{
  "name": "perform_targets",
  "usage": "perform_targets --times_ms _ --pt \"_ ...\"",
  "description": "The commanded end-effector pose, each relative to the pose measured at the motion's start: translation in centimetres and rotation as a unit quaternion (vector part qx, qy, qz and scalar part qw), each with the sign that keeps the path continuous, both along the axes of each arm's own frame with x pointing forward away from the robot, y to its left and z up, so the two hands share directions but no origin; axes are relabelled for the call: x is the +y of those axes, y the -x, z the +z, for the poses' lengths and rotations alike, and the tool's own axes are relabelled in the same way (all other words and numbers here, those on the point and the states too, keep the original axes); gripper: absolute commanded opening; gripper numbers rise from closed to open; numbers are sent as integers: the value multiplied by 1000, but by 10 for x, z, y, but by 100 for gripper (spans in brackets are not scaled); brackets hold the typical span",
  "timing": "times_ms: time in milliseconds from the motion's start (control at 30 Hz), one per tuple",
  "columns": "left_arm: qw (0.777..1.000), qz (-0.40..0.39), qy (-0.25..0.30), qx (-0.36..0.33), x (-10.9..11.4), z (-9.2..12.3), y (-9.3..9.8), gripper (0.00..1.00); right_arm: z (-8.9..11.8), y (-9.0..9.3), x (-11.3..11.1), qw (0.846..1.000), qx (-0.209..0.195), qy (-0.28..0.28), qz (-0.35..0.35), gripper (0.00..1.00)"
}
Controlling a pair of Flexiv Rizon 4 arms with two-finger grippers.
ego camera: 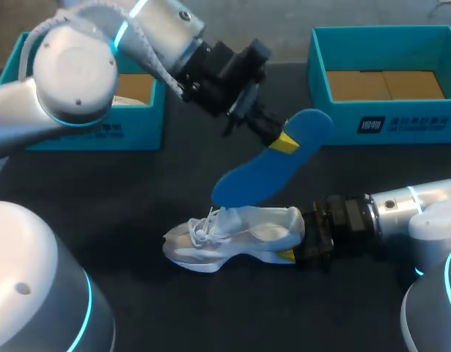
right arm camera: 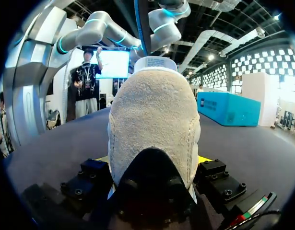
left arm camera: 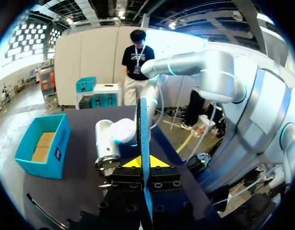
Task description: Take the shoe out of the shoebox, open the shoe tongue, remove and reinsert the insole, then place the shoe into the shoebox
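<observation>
A white shoe (ego camera: 232, 236) lies on its sole on the dark table, toe to the left. My right gripper (ego camera: 295, 236) is shut on its heel (right arm camera: 154, 124), a yellow tip on either side. My left gripper (ego camera: 284, 141) is shut on a blue insole (ego camera: 269, 172), near its heel end. The insole hangs tilted over the shoe, its toe end down at the tongue and laces. In the left wrist view the insole (left arm camera: 143, 134) shows edge-on between the yellow tips of the left gripper (left arm camera: 143, 162). From the right wrist it shows as a blue strip, the insole (right arm camera: 139, 24), above the shoe.
A teal shoebox (ego camera: 100, 117) stands at the back left, under my left arm. A second teal box (ego camera: 386, 110) with a brown bottom stands at the back right. The dark table (ego camera: 152, 191) lies between them.
</observation>
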State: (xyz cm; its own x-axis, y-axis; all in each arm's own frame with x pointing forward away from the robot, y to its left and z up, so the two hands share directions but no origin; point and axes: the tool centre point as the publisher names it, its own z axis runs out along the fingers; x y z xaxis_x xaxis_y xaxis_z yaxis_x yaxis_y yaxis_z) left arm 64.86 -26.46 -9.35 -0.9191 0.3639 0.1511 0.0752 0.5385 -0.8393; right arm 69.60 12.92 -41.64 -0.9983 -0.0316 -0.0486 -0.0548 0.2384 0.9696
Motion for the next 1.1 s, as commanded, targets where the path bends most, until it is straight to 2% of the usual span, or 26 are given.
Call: perform_targets --times_ms 33,367,1100 --pt "1000 3 14 -11 12 10 6 0 0 2 0 1000 0 1 0 0" --pt "997 16 67 -20 20 46 22 0 0 2 0 1000 0 1 0 0" --pt "997 16 67 -20 20 46 22 0 0 2 0 1000 0 1 0 0"
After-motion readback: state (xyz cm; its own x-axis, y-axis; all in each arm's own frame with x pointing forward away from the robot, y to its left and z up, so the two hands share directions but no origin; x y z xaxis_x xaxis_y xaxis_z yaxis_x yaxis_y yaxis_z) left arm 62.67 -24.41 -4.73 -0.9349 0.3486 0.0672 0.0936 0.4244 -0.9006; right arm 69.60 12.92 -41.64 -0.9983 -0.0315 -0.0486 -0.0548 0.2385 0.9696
